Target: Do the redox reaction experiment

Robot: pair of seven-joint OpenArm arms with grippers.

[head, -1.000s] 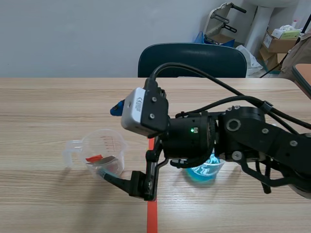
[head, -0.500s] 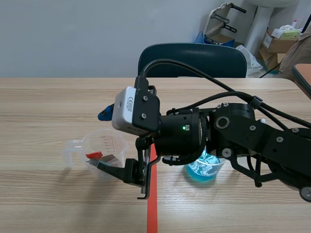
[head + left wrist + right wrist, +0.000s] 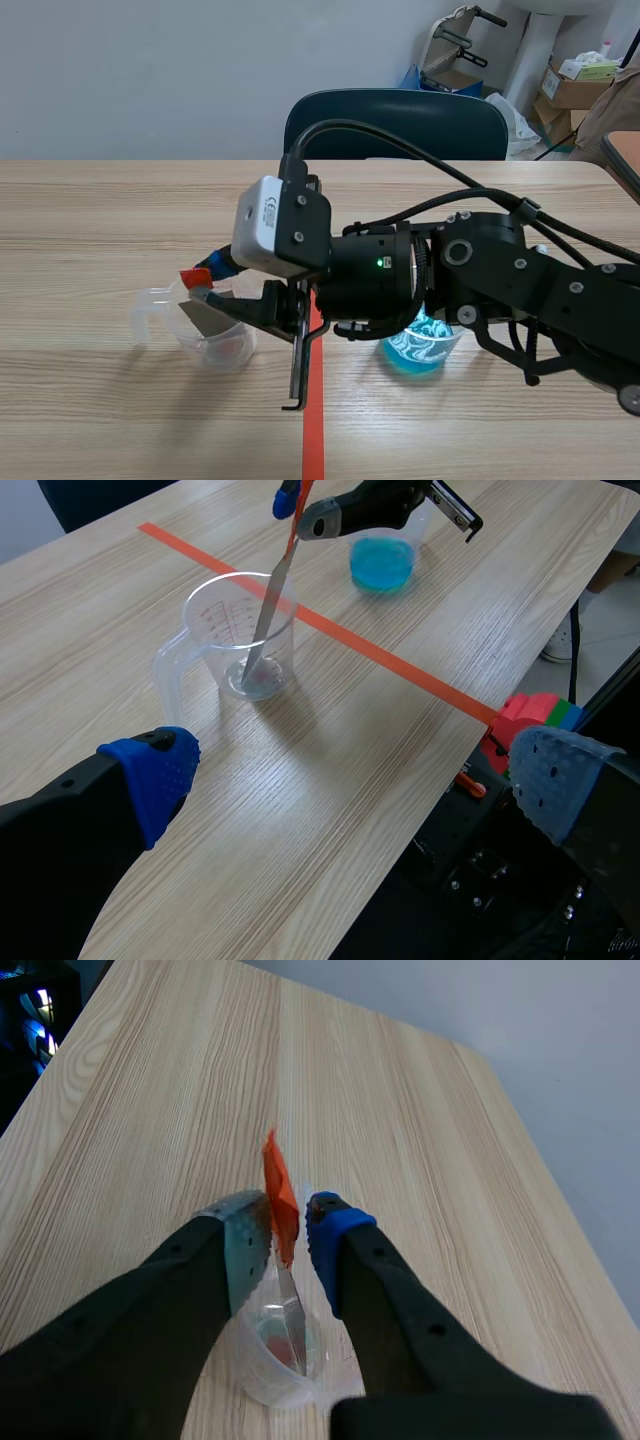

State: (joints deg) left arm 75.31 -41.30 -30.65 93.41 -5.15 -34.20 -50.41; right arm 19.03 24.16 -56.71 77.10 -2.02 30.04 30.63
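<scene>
Standing in cup [image 3: 205, 630], strip [image 3: 281, 1205] between jaws (right)

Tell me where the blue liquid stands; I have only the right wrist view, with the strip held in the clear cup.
Observer: The beaker of blue liquid stands across the orange-red tape line from the measuring cup, under the right arm.
Operator: Report the left gripper.
Observer: The left gripper is open, holding nothing, well apart from the cup.
Operator: Find the cup's handle.
Observer: The handle points away from the tape line, on the side opposite the beaker.
</scene>
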